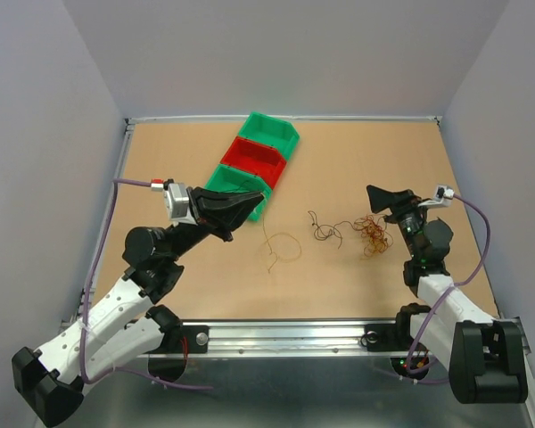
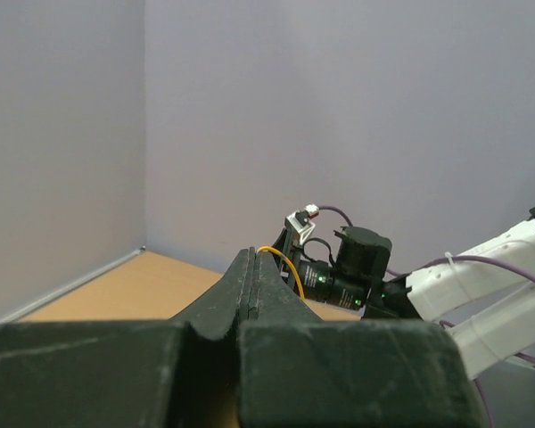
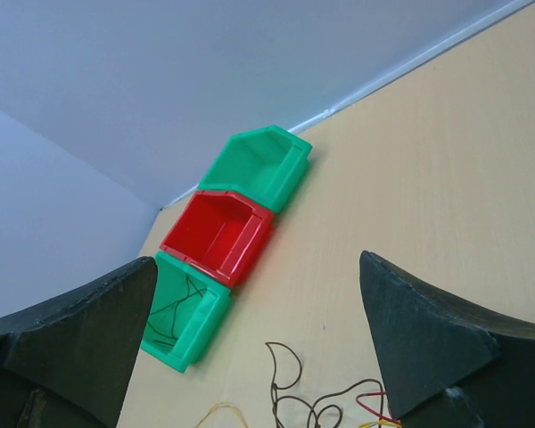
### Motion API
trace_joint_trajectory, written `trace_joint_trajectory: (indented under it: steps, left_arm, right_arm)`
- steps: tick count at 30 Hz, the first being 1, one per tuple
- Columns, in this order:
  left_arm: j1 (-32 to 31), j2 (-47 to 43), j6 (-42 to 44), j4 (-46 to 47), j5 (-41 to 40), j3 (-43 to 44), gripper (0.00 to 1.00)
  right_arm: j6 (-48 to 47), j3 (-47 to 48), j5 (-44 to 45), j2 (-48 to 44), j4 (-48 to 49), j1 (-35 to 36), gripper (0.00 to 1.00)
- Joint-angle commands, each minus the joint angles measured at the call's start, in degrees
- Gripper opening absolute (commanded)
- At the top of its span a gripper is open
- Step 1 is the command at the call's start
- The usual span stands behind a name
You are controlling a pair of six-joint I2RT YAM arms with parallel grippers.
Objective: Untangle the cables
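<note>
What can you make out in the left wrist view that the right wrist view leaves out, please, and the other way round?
Only the left wrist view shows the left gripper shut on a yellow wire, with the right arm beyond. Only the right wrist view shows the three bins, green, red, green, dark strands lying in the nearest, and the right gripper's wide-open fingers. Both share the tan table and grey walls.

We see pale grey walls (image 1: 276, 53) on three sides of a tan wooden table (image 1: 357, 152) — white trim along its edges, evenly lit.
</note>
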Motion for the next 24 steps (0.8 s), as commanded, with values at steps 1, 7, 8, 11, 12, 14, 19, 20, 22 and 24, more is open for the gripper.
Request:
trace_joint_trajectory:
  steps: [1,7,8,11,12,14,19,20,22,24]
  left_arm:
    - [0.1,0.8,0.4,2.7,1.9,2.4,0.00]
    - [0.1,1.6,1.5,0.1,0.7,4.0,0.00]
    - [0.1,1.3,1.3,0.5,-0.6,3.7,0.00]
    - [0.1,0.6,1.4,1.0,1.2,3.5,0.00]
    - [0.1,0.4,1.5,1.2,2.1,3.1,0.00]
    - [0.1,0.7,2.5,1.2,3.7,3.2,0.00]
    - [0.1,1.4,4.7,0.0,4.3,3.9,0.00]
    - [0.0,1.3,5.4,-0.3,3.6,3.8,0.00]
    - [0.1,1.0,7.1,-0.3,2.3,2.8,0.00]
    - [0.1,1.0,9.3,0.5,-2.2,1.9,0.00]
  right_arm:
    - [0.2,-1.3,-1.4,-2.2,3.6,-0.3,1.00]
    - [0.3,-2.1,-1.1,-3.5,3.7,-0.3,1.00]
    - [0.3,-2.0,-1.2,-3.4,3.7,-0.3,1.00]
    - [0.3,-1.7,-2.0,-3.0,3.8,-0.3,1.00]
    - [0.4,-1.7,-2.2,-3.0,3.9,-0.3,1.00]
    - [0.6,-1.7,-2.7,-3.0,4.2,-0.3,1.00]
    - [-0.9,-1.0,-7.7,-1.5,6.0,-0.1,1.00]
    - [-1.4,-0.5,-9.3,-0.9,6.3,0.1,1.00]
    - [-3.8,0.5,-14.4,0.4,6.5,0.7,0.99]
    - [-7.6,2.4,-18.5,2.7,6.5,3.5,0.99]
